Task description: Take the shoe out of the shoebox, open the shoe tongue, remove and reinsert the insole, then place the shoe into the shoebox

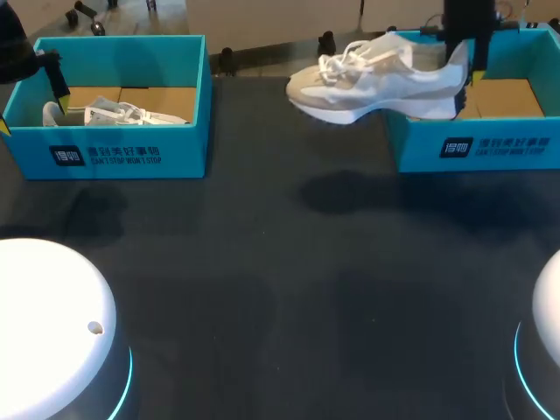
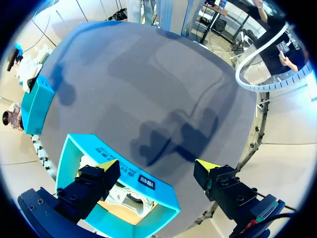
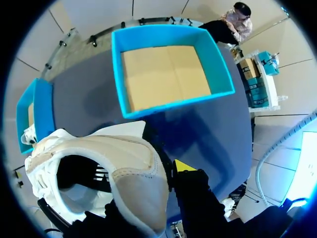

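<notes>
Hanging from the right jaws, the shoe [image 1: 376, 83] clears its shoebox [image 1: 499, 147].

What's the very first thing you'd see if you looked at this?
A white shoe hanging in the air, pinched at its heel by the right gripper, close by the empty blue shoebox on the right. Next you'd spot the other blue shoebox at the far left, with a second white shoe lying inside it.
</notes>
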You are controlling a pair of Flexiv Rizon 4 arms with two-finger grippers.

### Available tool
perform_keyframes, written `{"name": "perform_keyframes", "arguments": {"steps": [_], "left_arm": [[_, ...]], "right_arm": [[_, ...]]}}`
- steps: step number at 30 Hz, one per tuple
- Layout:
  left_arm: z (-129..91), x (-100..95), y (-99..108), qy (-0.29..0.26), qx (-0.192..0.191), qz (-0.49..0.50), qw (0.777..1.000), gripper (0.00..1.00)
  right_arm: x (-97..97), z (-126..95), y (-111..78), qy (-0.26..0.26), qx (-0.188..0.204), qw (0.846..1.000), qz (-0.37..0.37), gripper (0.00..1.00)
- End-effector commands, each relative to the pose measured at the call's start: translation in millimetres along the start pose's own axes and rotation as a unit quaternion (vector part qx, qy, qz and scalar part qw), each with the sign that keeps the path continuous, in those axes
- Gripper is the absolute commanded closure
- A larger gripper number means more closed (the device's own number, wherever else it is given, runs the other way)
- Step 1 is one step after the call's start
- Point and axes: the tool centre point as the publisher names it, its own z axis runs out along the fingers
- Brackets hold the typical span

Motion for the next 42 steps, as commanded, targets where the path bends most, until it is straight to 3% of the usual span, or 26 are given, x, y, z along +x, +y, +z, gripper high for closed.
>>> {"name": "perform_keyframes", "arguments": {"steps": [1,12,27,36,42], "left_arm": [[0,0.0,0,0.001,0.0,0.0,1.0,0.0],[0,0.0,0,0.001,0.0,0.0,1.0,0.0],[0,0.0,0,0.001,0.0,0.0,1.0,0.0],[0,0.0,0,0.001,0.0,0.0,1.0,0.0],[0,0.0,0,0.001,0.0,0.0,1.0,0.0]], "right_arm": [[7.5,2,-27.5,0.005,-0.047,0.999,0.0,1.0],[38.1,9,-93.6,-0.006,-0.021,1.0,-0.003,1.0],[65.1,30,-180.2,-0.015,0.016,1.0,0.008,1.0],[81.5,50,-216.2,-0.005,0.044,0.999,0.02,1.0],[94.6,60,-238.5,-0.029,0.07,0.997,-0.009,1.0]]}}
